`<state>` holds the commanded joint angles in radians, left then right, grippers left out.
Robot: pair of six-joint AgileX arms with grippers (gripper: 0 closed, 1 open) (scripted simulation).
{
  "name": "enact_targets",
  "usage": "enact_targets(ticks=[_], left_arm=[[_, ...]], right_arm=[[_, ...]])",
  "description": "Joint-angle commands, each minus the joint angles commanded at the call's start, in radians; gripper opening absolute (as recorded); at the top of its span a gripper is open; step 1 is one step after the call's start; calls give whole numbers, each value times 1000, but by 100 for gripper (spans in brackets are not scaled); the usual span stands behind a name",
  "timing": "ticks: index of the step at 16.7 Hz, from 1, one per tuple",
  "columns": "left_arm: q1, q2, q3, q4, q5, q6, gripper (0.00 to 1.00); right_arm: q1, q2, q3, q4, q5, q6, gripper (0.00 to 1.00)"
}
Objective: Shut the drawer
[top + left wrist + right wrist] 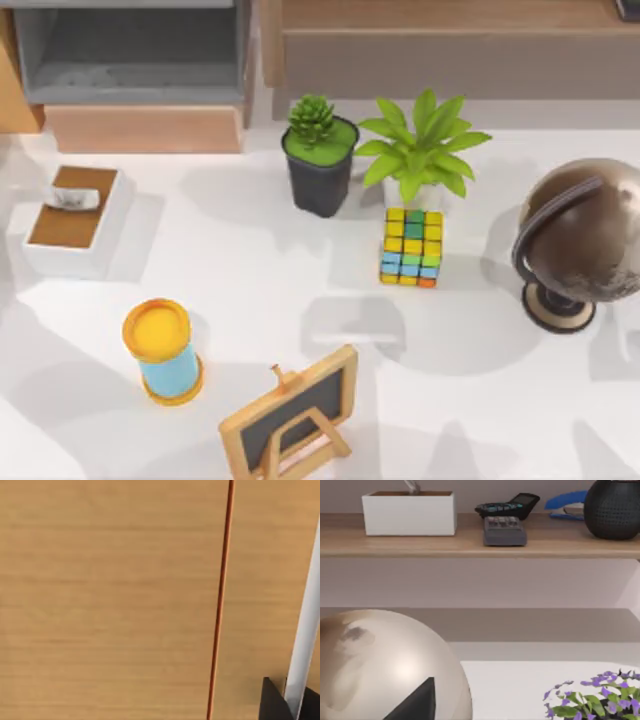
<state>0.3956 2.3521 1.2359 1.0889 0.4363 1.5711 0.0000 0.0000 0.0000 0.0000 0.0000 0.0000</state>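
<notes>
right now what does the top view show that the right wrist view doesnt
Top view alone: the drawer pulled open at the table's far left, a white box, a cube puzzle, a small chalkboard, two green potted plants.

Right wrist view alone: a shelf carrying a calculator, a blue stapler, a dark round pot, and purple flowers lower down.

Both: the globe and the white table.

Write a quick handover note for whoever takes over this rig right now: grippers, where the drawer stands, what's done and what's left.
Left arm: its wrist view is close against a wood panel; a dark fingertip shows at the edge.
Right arm: its wrist view looks over the globe toward a shelf.
Drawer: top-left of the table, pulled out, grey inside exposed.
Done: nothing visible. Left: push the peach front in.
</notes>
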Motion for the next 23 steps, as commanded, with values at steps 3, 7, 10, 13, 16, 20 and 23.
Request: enact_targets(ticks=[3, 7, 10, 13, 16, 20, 23], left_arm=[[-5, 9, 17, -13, -6, 0, 0], [-5, 9, 17, -13, -6, 0, 15], [-5, 9, 17, -13, -6, 0, 38], [-5, 9, 17, -13, -6, 0, 60], [-5, 9, 17, -13, -6, 0, 83], [-5, 9, 17, -13, -6, 0, 100], [-5, 9, 17, -13, -6, 0, 100]], right_arm=[[0, 0, 0, 0, 0, 0, 100], [0, 0, 0, 0, 0, 0, 100], [0, 0, 0, 0, 0, 0, 100], [0, 0, 0, 0, 0, 0, 100], [0, 0, 0, 0, 0, 0, 100], [0, 0, 0, 0, 0, 0, 100], [0, 0, 0, 0, 0, 0, 100]])
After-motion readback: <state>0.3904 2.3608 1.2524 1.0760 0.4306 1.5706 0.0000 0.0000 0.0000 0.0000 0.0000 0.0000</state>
